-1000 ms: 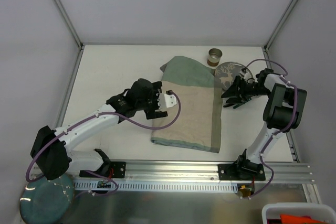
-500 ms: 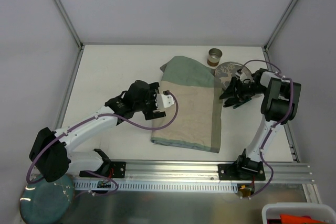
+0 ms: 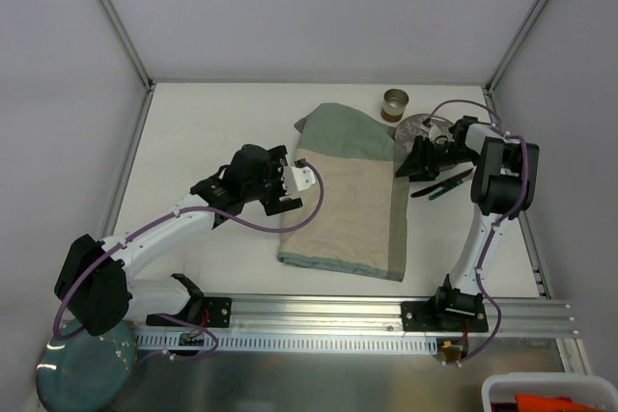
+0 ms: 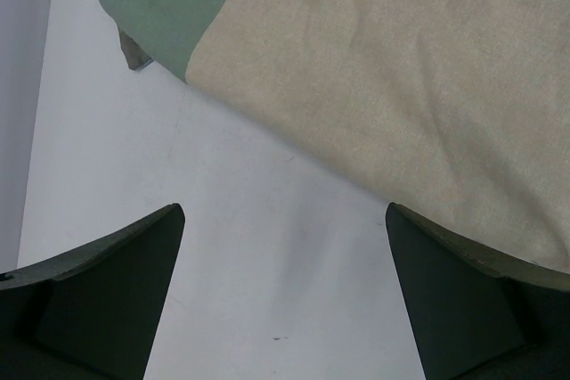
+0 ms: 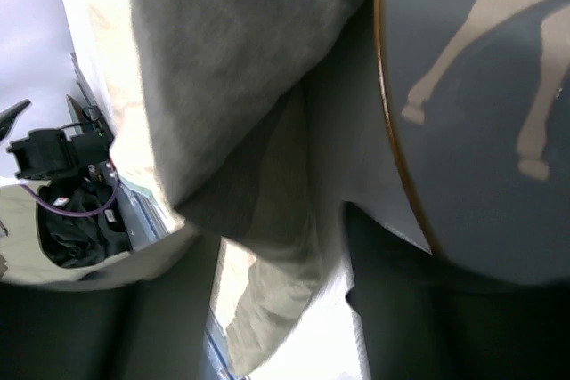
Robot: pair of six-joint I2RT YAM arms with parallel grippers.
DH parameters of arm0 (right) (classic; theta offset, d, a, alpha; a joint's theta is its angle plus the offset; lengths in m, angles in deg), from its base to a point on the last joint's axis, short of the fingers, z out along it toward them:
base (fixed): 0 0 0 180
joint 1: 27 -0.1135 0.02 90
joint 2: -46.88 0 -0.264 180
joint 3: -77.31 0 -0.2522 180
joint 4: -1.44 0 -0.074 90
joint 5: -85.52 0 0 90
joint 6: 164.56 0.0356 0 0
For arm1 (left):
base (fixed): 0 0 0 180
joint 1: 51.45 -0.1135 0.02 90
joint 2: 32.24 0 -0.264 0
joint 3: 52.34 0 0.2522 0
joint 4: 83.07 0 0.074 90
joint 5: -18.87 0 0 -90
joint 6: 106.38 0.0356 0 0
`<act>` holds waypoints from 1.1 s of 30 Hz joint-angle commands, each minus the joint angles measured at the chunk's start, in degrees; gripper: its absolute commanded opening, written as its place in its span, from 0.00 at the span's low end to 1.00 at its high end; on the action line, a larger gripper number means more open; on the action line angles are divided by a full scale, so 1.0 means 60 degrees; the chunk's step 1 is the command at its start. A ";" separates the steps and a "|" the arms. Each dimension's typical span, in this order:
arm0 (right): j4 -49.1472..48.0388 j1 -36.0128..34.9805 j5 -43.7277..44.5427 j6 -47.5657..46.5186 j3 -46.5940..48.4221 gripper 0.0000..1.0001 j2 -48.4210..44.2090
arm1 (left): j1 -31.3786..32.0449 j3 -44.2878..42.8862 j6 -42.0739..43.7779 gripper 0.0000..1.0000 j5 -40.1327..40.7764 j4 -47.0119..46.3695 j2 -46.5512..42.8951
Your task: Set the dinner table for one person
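Note:
The white dinner table point(image 3: 212, 123) carries a green-and-beige cloth mat point(image 3: 352, 195) at its middle. A grey plate point(image 3: 422, 126) with a gold rim and a pale deer figure lies right of the mat's far corner, partly under my right arm. My right gripper point(image 3: 406, 161) is open at the mat's right edge. In the right wrist view a fold of the mat point(image 5: 267, 184) hangs between the jaws of that gripper point(image 5: 267, 264), with the plate point(image 5: 481, 131) beside it. My left gripper point(image 3: 290, 182) is open over bare table point(image 4: 267, 246) at the mat's left edge point(image 4: 401, 86).
A small metal cup point(image 3: 395, 101) stands behind the plate. A dark slender utensil point(image 3: 446, 183) lies on the table right of the mat. A teal plate point(image 3: 82, 373) and a white bin point(image 3: 546, 393) sit off the table's near edge.
My right gripper has moved left from over the plate to the mat's right edge. My left gripper has shifted slightly left at the mat's left edge.

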 commanded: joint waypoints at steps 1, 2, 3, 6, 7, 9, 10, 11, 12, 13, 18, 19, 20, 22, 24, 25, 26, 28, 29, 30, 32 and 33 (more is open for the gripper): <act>0.0133 -0.0107 -0.0358 0.0133 0.0453 0.53 0.0220 | -0.0038 0.0194 -0.0217 0.99 -0.0212 -0.0267 -0.0038; 0.0148 -0.0107 -0.0329 0.0133 0.0482 0.51 0.0191 | -0.0052 0.0223 -0.0188 0.99 -0.0197 -0.0267 -0.0039; 0.0148 -0.0121 -0.0387 0.0133 0.0468 0.49 0.0133 | -0.0052 0.0267 -0.0188 0.99 -0.0197 -0.0267 -0.0082; 0.0235 -0.0121 -0.0431 0.0162 0.0570 0.17 0.0016 | -0.0067 0.0311 -0.0202 0.99 -0.0197 -0.0311 -0.0097; 0.0323 -0.0136 -0.0446 0.0133 0.0657 0.05 -0.0043 | -0.0081 0.0312 -0.0202 0.99 -0.0197 -0.0340 -0.0097; 0.0571 -0.0122 -0.0548 0.0206 0.0934 0.00 -0.0189 | -0.0125 0.0297 -0.0217 0.99 -0.0154 -0.0399 -0.0054; 0.0718 -0.0150 -0.0621 0.0162 0.1082 0.00 -0.0378 | -0.0169 0.0297 -0.0202 0.99 -0.0139 -0.0413 -0.0039; 0.0835 -0.0151 -0.0680 0.0176 0.1214 0.00 -0.0496 | -0.0198 0.0282 -0.0217 0.99 -0.0124 -0.0457 -0.0010; 0.1040 -0.0180 -0.0782 0.0235 0.1331 0.00 -0.0628 | -0.0242 0.0268 -0.0231 0.99 -0.0139 -0.0472 0.0063; 0.1071 -0.0195 -0.0798 0.0293 0.1550 0.00 -0.0789 | -0.0300 0.0282 -0.0232 0.99 -0.0168 -0.0472 0.0093; 0.1669 -0.0545 -0.0929 0.0689 0.2575 0.00 -0.1508 | -0.0316 0.0122 -0.0334 0.99 -0.0285 -0.0516 0.0210; 0.1788 -0.0604 -0.1002 0.0747 0.2795 0.00 -0.1537 | -0.0330 0.0092 -0.0334 0.99 -0.0300 -0.0502 0.0225; 0.1919 -0.0677 -0.1017 0.0820 0.3246 0.00 -0.1552 | -0.0316 0.0048 -0.0349 0.99 -0.0285 -0.0502 0.0225; 0.2373 -0.0912 -0.1076 0.0880 0.3805 0.00 -0.1552 | -0.0316 -0.0025 -0.0305 0.99 -0.0242 -0.0502 0.0210; 0.2739 -0.1189 -0.1003 0.1025 0.4652 0.00 -0.1552 | -0.0316 -0.0069 -0.0217 0.99 -0.0154 -0.0502 0.0167; 0.2828 -0.1292 -0.1003 0.1099 0.4918 0.00 -0.1538 | -0.0316 -0.0098 -0.0202 0.99 -0.0023 -0.0516 0.0152; 0.2858 -0.1409 -0.0974 0.1317 0.5167 0.00 -0.1523 | -0.0330 -0.0099 -0.0130 0.99 0.0065 -0.0516 0.0094; 0.2858 -0.1659 -0.0930 0.1625 0.5868 0.00 -0.1363 | -0.0360 -0.0113 -0.0085 0.99 0.0212 -0.0516 -0.0067; 0.2887 -0.1906 -0.0886 0.1902 0.6120 0.00 -0.1260 | -0.0418 -0.0099 -0.0100 0.99 0.0285 -0.0516 -0.0140; 0.2931 -0.2213 -0.0813 0.2050 0.6369 0.00 -0.1143 | -0.0520 -0.0099 -0.0071 0.99 0.0315 -0.0516 -0.0330; 0.3091 -0.2580 -0.0725 0.2197 0.7174 0.00 -0.0704 | -0.0667 -0.0055 -0.0056 0.99 0.0403 -0.0502 -0.0580; 0.3165 -0.2959 -0.0637 0.2358 0.7438 0.00 -0.0572 | -0.0754 -0.0026 0.0002 0.99 0.0403 -0.0502 -0.0885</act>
